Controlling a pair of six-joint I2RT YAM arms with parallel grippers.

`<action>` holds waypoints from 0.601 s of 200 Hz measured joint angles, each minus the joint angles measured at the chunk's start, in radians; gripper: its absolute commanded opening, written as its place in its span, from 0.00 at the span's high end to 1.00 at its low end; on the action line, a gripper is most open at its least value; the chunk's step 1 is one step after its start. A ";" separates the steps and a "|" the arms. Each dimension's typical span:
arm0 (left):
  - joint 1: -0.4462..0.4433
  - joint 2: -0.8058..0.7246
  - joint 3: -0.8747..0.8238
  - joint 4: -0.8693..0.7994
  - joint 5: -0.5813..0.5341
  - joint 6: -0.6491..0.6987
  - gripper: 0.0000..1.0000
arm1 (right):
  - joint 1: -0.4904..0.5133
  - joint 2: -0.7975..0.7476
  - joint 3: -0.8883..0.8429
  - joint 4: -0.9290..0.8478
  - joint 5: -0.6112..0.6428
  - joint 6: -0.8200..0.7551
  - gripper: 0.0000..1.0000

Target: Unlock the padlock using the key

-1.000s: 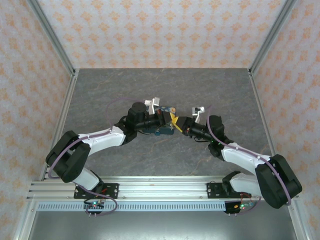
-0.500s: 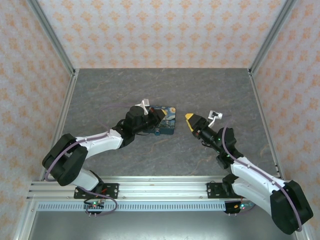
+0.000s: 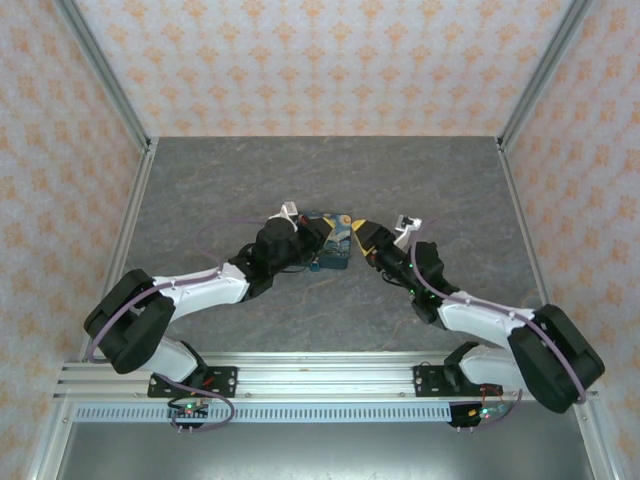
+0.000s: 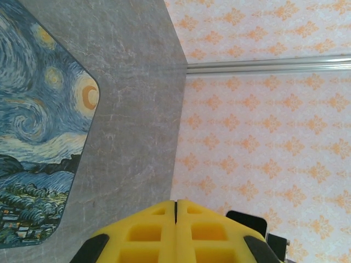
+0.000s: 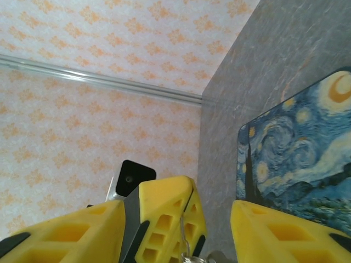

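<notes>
Overhead from behind, wrist views close, sharing painted box

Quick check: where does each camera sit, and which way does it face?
Top external: above and behind the robot, looking down at the table, left arm, right arm, the padlock.
Left wrist: looks past the left gripper's shut yellow fingers; painted box left, wall beyond.
Right wrist: looks between the right gripper's open fingers; painted box at right.
Shared: both wrist views show the box's swirled face.
</notes>
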 measured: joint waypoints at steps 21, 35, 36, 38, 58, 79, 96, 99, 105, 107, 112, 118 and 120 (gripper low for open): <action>0.000 0.002 0.002 0.010 -0.008 -0.004 1.00 | 0.016 0.058 0.023 0.037 -0.001 0.001 0.50; 0.000 0.003 0.005 0.016 -0.014 -0.007 1.00 | 0.023 0.087 0.031 0.055 0.000 0.001 0.50; 0.000 0.003 0.005 0.016 -0.014 -0.007 1.00 | 0.024 0.089 0.032 0.057 0.000 0.001 0.50; 0.000 0.003 0.006 0.016 -0.016 -0.007 1.00 | 0.024 0.091 0.032 0.059 0.000 0.001 0.50; -0.002 0.007 0.011 0.021 -0.027 -0.007 1.00 | 0.035 0.114 0.037 0.076 -0.001 0.005 0.52; -0.007 0.007 0.011 0.024 -0.031 -0.007 1.00 | 0.046 0.137 0.047 0.092 -0.002 0.008 0.55; -0.007 0.009 0.011 0.026 -0.031 -0.007 1.00 | 0.052 0.148 0.049 0.105 -0.003 0.012 0.55; -0.007 0.010 0.011 0.026 -0.031 -0.007 1.00 | 0.053 0.150 0.049 0.108 -0.004 0.013 0.55; -0.007 0.011 0.011 0.026 -0.032 -0.007 1.00 | 0.055 0.153 0.049 0.112 -0.005 0.015 0.56; -0.007 0.011 0.011 0.027 -0.032 -0.007 1.00 | 0.056 0.154 0.049 0.113 -0.005 0.015 0.56; -0.007 0.013 0.012 0.027 -0.032 -0.007 1.00 | 0.056 0.156 0.050 0.116 -0.005 0.017 0.57; -0.007 0.014 0.012 0.027 -0.033 -0.007 1.00 | 0.058 0.158 0.050 0.119 -0.005 0.018 0.58; -0.007 0.016 0.013 0.028 -0.034 -0.007 1.00 | 0.058 0.158 0.050 0.119 -0.005 0.019 0.58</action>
